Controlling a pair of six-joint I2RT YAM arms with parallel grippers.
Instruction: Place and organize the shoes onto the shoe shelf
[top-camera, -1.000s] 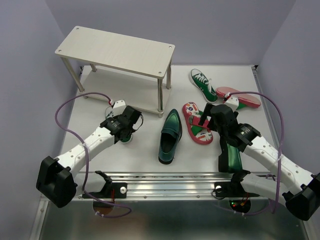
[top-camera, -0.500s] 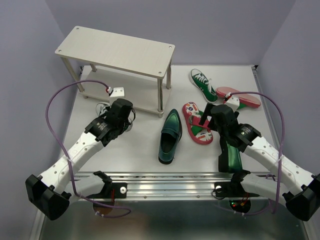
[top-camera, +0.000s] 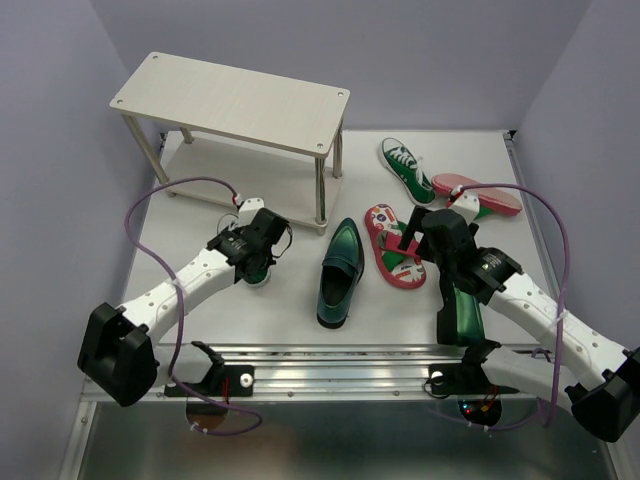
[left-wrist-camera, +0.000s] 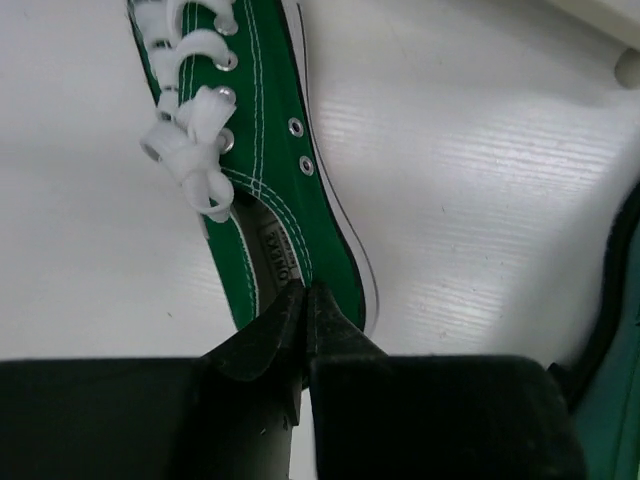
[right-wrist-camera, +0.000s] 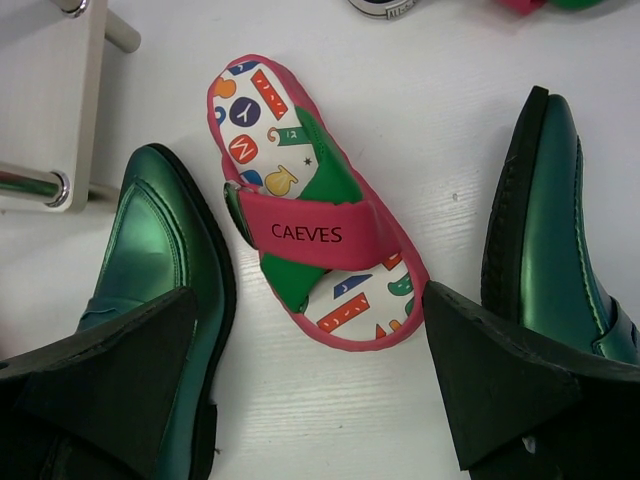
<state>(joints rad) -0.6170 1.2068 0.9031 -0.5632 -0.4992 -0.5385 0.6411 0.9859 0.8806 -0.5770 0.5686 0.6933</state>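
The left gripper (left-wrist-camera: 305, 300) is nearly shut above the green sneaker (left-wrist-camera: 270, 200). Open it, lower it and grip the sneaker, then lift slowly toward the shoe shelf (top-camera: 235, 100), upper left. The right gripper (right-wrist-camera: 308, 292) is wide apart.

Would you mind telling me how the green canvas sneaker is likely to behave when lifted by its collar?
The green canvas sneaker would probably hang toe-down, if the left gripper pinches only its thin collar wall. The canvas looks soft, so it may fold at the pinch. The loose white laces could dangle and snag.
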